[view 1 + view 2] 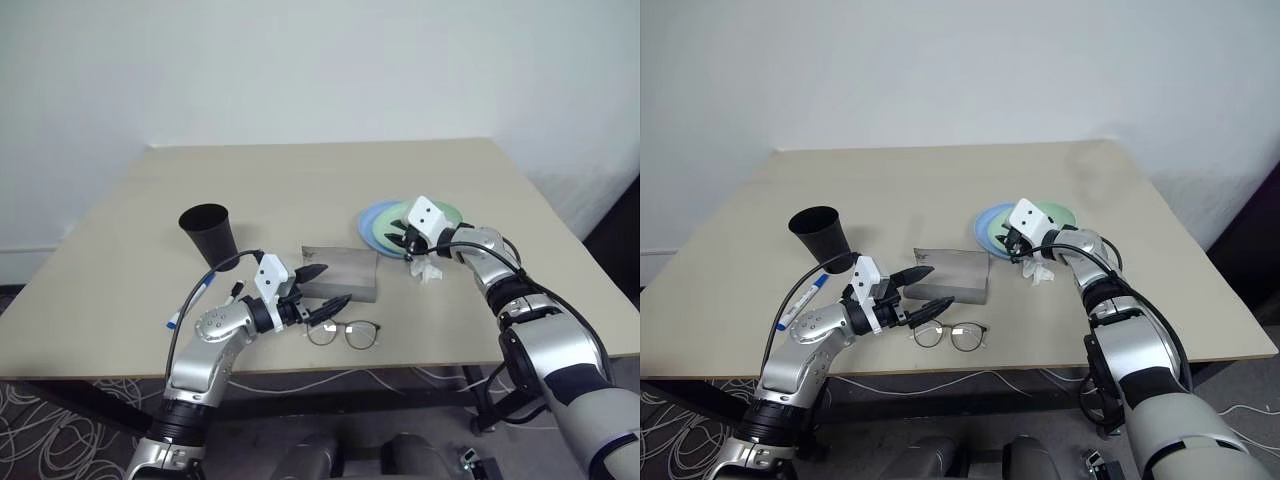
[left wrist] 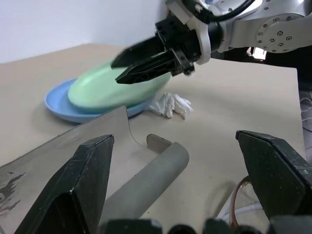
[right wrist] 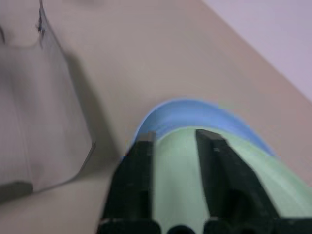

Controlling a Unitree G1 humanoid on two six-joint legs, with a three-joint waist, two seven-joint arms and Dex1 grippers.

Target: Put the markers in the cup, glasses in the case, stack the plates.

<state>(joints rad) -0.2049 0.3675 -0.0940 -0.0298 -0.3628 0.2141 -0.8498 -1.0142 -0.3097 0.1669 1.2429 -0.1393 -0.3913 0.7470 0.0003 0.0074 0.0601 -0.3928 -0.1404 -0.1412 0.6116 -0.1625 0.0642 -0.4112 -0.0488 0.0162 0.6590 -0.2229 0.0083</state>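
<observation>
The mint green plate (image 1: 436,213) rests tilted on the light blue plate (image 1: 378,222) at the table's right. My right gripper (image 1: 408,241) hovers at the green plate's near rim, its fingers (image 3: 141,165) a little apart with nothing between them. The grey case (image 1: 341,272) lies mid-table with its flap (image 2: 73,141) open. My left gripper (image 1: 324,288) stands wide open just in front of the case. The wire-frame glasses (image 1: 345,334) lie near the front edge, below that gripper. A black cup (image 1: 208,231) stands upright at the left, and a blue-capped marker (image 1: 190,301) lies in front of it.
A crumpled white tissue (image 1: 427,268) lies beside the plates, just under my right wrist. Bare table (image 1: 300,175) stretches behind the objects to the wall. Loose cables lie on the floor below the front edge.
</observation>
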